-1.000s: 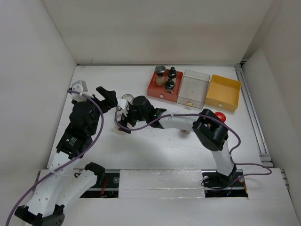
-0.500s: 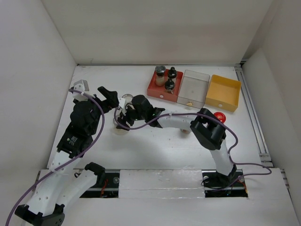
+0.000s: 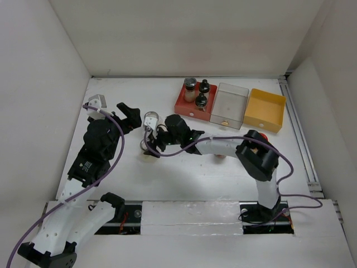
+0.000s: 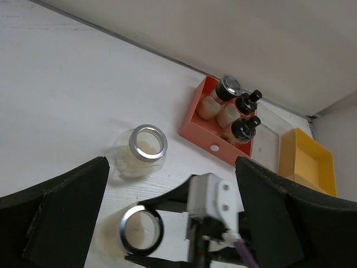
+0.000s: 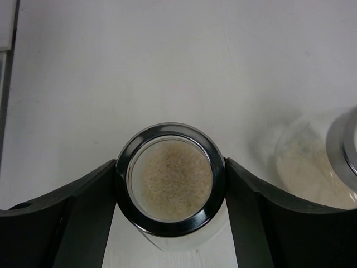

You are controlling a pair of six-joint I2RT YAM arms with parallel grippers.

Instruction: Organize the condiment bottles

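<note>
The right tool (image 5: 170, 167) is clamped on a squat clear glass jar (image 5: 170, 184). Its two matte black fingers (image 5: 83, 218) press the opposite sides of the jar's shiny metal neck ring. The jar is round and open-topped, with pale, fine grains inside. Whether its base rests on the white tabletop (image 5: 139, 61) or hangs just above it cannot be told. From above, this jar (image 3: 146, 151) sits left of centre, at the tip of the outstretched right arm.

Just beside it, but apart, stands a second glass jar (image 4: 148, 146) of the same squat shape. It has a silver ring and a low layer of the same pale grains.

The left tool (image 4: 171, 164) is spread wide, its blocky black fingers gripping nothing, and it hovers to the left of both jars.

Farther back, a red tray (image 3: 183, 109) of smooth plastic holds three upright shakers:
- a grey-lidded shaker (image 3: 191, 84)
- two black-capped shakers (image 3: 204, 86) with narrow knobbed tops

Touching its right side is a clear tray (image 3: 231, 89), then a yellow tray (image 3: 266, 109). A red-capped bottle (image 3: 261, 138) is partly hidden behind the right arm's elbow.
</note>
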